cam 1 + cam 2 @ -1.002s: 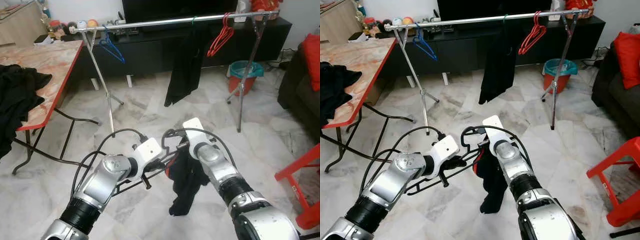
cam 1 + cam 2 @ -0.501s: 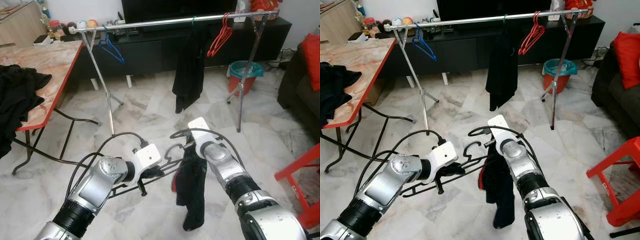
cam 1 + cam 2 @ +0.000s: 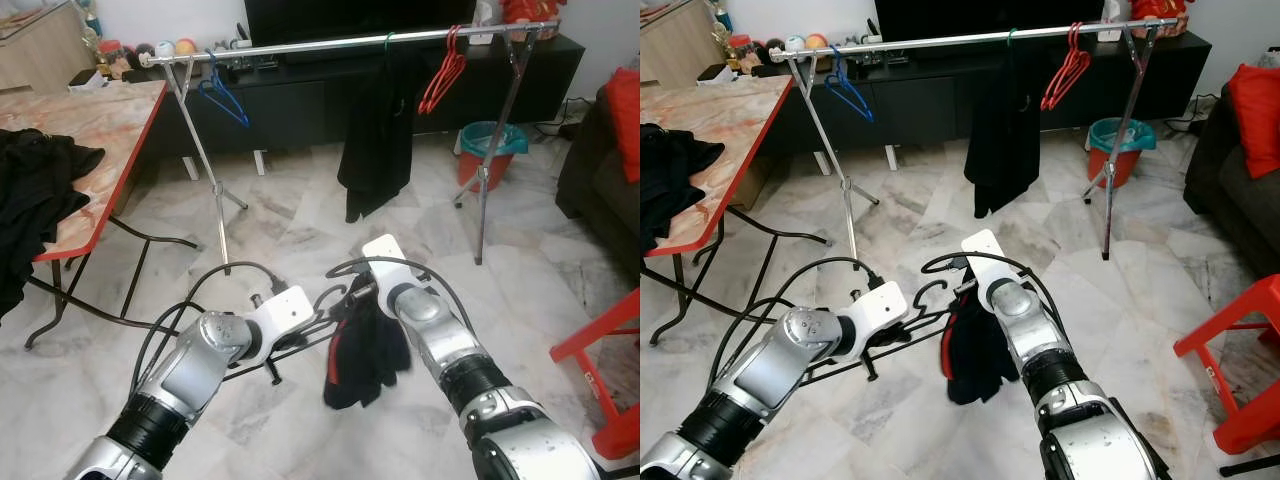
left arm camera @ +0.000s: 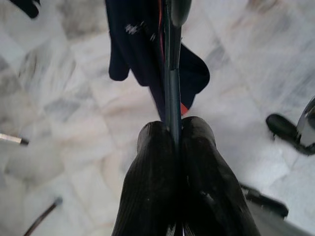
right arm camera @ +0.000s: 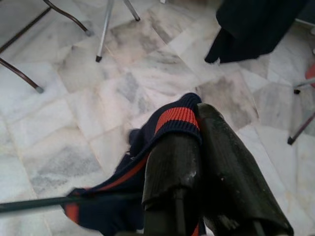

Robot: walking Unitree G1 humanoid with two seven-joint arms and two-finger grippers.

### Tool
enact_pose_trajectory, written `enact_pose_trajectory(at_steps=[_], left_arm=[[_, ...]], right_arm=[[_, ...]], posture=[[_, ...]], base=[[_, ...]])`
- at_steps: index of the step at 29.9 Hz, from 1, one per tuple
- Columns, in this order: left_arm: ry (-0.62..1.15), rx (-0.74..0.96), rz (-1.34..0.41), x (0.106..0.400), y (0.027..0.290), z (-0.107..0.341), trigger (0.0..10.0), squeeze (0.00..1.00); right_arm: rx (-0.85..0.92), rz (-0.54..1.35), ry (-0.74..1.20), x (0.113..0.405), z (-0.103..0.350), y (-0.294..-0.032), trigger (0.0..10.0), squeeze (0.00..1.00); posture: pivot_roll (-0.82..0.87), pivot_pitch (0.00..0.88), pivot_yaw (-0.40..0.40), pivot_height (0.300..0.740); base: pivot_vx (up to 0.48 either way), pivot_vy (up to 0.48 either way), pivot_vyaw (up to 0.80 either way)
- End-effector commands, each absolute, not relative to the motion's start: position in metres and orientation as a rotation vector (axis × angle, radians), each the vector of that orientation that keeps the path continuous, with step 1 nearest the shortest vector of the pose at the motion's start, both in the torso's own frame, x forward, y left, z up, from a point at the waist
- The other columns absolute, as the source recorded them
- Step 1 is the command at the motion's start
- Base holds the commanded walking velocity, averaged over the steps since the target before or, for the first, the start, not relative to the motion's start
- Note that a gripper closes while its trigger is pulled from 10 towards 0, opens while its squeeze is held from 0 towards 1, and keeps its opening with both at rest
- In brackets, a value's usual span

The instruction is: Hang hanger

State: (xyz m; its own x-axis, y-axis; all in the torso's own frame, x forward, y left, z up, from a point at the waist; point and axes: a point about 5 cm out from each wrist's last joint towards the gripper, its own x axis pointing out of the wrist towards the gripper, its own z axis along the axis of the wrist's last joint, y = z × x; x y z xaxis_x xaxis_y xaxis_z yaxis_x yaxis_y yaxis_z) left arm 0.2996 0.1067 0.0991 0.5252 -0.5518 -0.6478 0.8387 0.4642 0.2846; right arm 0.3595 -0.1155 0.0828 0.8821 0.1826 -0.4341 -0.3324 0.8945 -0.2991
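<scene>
Garment (image 3: 365, 345): bunched higher than half a second ago, no longer hanging long. Right pincer (image 5: 199, 132) clamped on its red-striped cuff. Left pincer (image 4: 174, 140) clamped on the black hanger (image 3: 925, 325), low and well short of the rail (image 3: 350, 42). Dressing unfinished; hanging pending.
</scene>
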Motion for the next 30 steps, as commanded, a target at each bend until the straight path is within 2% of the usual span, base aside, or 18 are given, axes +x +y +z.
enact_pose_trajectory(at_steps=[1, 8, 24, 30], left_arm=[[0.566, 0.666, -0.842, 0.302, 0.118, 0.095, 10.0, 0.0], [0.536, 0.644, -0.738, 0.312, 0.121, 0.099, 10.0, 0.0], [0.468, 0.582, -0.798, 0.311, 0.106, 0.107, 10.0, 0.0], [0.372, 0.536, -0.694, 0.325, 0.103, 0.12, 10.0, 0.0]], right_arm=[[-0.377, 0.252, 0.363, 0.365, 0.095, -0.115, 10.0, 0.0], [-0.38, 0.251, 0.357, 0.365, 0.098, -0.114, 10.0, 0.0], [-0.407, 0.377, 0.388, 0.356, 0.086, -0.089, 10.0, 0.0], [-0.433, 0.45, 0.397, 0.348, 0.083, -0.073, 10.0, 0.0]], posture=[[0.05, 0.0, 0.077, 0.74], [0.05, 0.0, 0.074, 0.74], [0.05, 0.0, 0.072, 0.74], [0.05, 0.0, 0.075, 0.74]], base=[[0.0, 0.0, 0.0], [0.0, 0.0, 0.0], [0.0, 0.0, 0.0], [0.0, 0.0, 0.0]])
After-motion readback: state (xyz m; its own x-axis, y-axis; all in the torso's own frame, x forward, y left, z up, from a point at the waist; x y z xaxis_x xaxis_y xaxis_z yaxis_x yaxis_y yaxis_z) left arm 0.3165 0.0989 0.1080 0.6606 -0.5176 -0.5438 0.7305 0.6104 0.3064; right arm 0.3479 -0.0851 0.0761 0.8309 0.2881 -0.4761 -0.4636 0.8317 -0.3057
